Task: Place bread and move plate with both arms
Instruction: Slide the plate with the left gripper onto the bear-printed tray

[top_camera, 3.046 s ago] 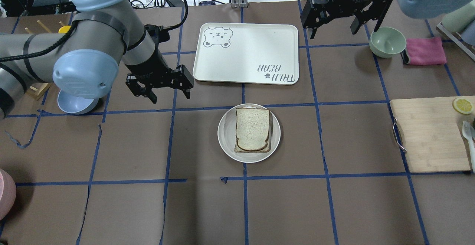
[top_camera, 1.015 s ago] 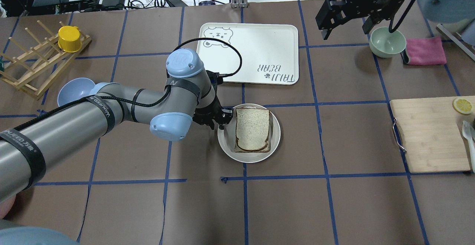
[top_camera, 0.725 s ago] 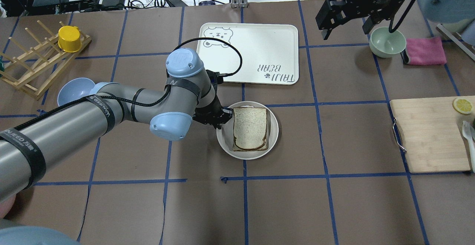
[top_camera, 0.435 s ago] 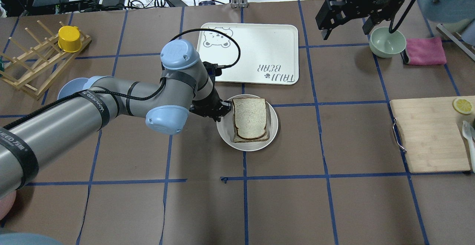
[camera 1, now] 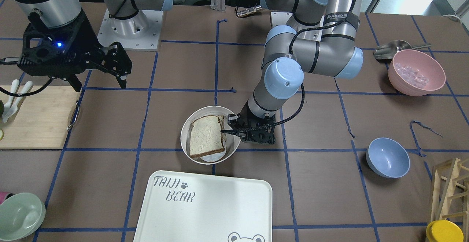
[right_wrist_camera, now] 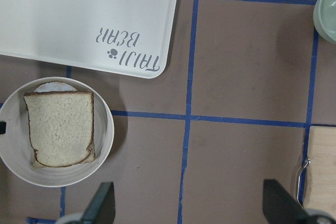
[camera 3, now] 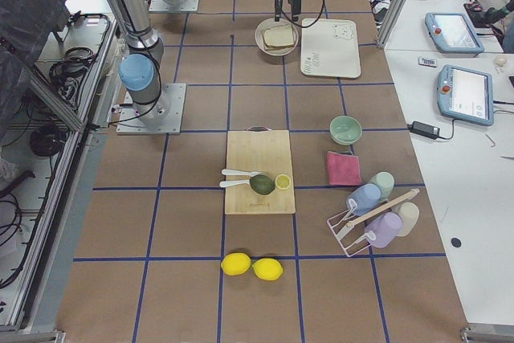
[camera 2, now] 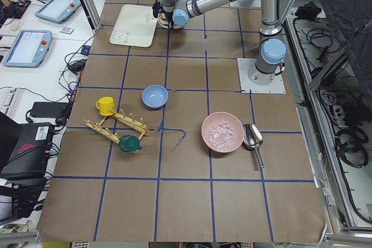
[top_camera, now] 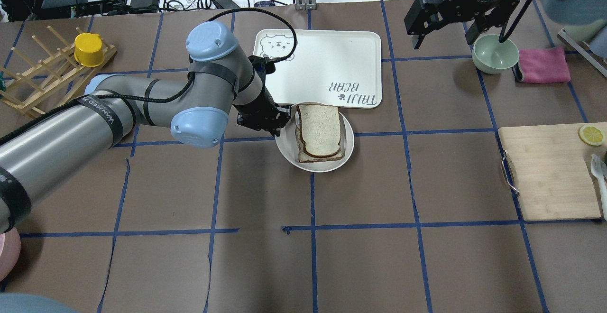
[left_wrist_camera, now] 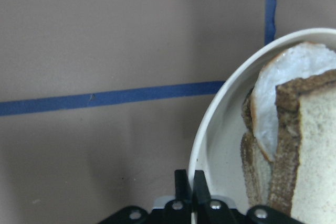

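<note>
The white plate [top_camera: 286, 151] holds the bread [top_camera: 318, 130], a dark-crusted slice on top of another slice with something white between them. My left gripper [top_camera: 283, 122] is shut on the plate's left rim. The left wrist view shows its fingertips [left_wrist_camera: 182, 181] pinching the rim [left_wrist_camera: 210, 129] beside the bread [left_wrist_camera: 315, 145]. The front view shows the same grip [camera 1: 234, 131] on the plate [camera 1: 186, 126]. The plate's far edge is right at the tray's near edge. My right gripper [top_camera: 457, 28] is open and empty, far back right, high over the table.
The white TAIJI BEAR tray [top_camera: 317, 66] lies just behind the plate. A green bowl [top_camera: 495, 53] and pink cloth [top_camera: 543, 65] are at the back right. A cutting board [top_camera: 550, 170] is at the right. A blue bowl [camera 1: 387, 157] and a wooden rack with a yellow cup [top_camera: 88, 50] are at the left.
My left gripper came down to the plate's left rim and shut on it. It has since moved the plate with the bread away from me, toward the tray. My right gripper has barely moved.
</note>
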`<state>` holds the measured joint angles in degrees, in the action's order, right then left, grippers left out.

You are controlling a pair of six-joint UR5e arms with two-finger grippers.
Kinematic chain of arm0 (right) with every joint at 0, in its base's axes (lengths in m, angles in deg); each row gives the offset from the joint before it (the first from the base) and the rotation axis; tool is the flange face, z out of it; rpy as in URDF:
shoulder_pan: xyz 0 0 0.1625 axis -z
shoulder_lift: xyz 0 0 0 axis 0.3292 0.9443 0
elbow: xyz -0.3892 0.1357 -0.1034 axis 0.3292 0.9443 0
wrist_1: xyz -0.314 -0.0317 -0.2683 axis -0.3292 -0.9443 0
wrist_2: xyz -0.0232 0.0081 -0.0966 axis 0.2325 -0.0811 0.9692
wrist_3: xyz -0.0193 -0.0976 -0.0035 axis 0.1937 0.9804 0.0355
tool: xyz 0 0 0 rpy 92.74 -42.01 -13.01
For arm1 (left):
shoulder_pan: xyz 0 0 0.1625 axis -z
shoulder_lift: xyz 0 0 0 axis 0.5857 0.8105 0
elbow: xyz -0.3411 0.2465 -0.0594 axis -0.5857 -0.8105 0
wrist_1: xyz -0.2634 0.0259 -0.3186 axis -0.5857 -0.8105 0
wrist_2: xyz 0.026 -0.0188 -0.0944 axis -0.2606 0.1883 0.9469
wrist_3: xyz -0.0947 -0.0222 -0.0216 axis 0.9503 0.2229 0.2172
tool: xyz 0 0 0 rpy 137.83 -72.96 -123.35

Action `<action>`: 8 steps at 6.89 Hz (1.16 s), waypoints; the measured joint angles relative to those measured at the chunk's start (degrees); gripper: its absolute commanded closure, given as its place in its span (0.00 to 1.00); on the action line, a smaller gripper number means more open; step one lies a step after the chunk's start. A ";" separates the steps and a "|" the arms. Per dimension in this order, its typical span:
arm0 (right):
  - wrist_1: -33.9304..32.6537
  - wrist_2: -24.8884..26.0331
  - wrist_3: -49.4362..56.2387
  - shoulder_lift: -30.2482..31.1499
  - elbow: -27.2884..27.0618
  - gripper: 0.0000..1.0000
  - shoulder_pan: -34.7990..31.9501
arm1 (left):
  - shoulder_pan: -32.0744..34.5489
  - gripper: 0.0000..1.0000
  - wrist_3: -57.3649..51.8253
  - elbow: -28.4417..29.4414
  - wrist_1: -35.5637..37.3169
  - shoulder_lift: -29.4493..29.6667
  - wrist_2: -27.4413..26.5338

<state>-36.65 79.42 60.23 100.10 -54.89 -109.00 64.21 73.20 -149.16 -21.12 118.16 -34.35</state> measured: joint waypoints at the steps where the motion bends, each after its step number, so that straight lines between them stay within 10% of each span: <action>1: -0.03 -0.02 -0.08 0.02 -0.05 0.00 -0.03 | -0.84 1.00 0.00 1.07 -0.68 -0.18 1.26; 8: -0.52 -0.10 -0.12 0.04 -0.29 0.00 -0.05 | -3.10 1.00 -2.74 24.16 -3.20 14.65 3.69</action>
<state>-37.17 79.32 60.11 100.13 -55.17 -109.05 61.11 70.46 -124.99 -24.32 132.81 -30.66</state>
